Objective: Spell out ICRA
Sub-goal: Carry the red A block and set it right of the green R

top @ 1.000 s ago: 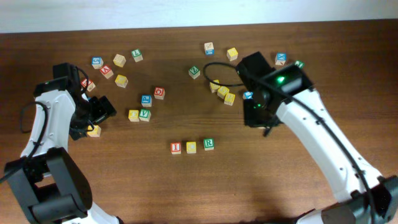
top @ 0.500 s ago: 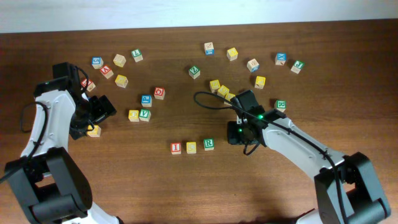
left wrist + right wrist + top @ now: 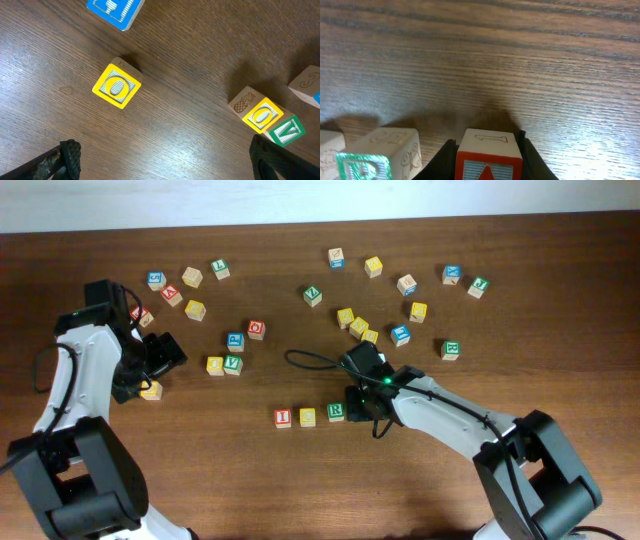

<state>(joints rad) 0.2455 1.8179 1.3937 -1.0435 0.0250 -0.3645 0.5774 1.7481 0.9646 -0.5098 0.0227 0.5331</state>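
The right end effector (image 3: 489, 162) is clamped on the red-faced "A" cube (image 3: 489, 147), just beside the green "R" cube (image 3: 336, 412). The "R" cube ends a row of three on the bench (image 3: 300, 480) with the yellow "C" cube (image 3: 307, 417) and the red "I" cube (image 3: 283, 417). The left end effector (image 3: 172, 162) hangs with its fingers wide apart over two yellow "O" cubes (image 3: 117, 86) and one green "V" cube (image 3: 285, 131).

Overhead straight down on table (image 3: 200, 480), wrist views close, right shares R cube (image 3: 336, 411)
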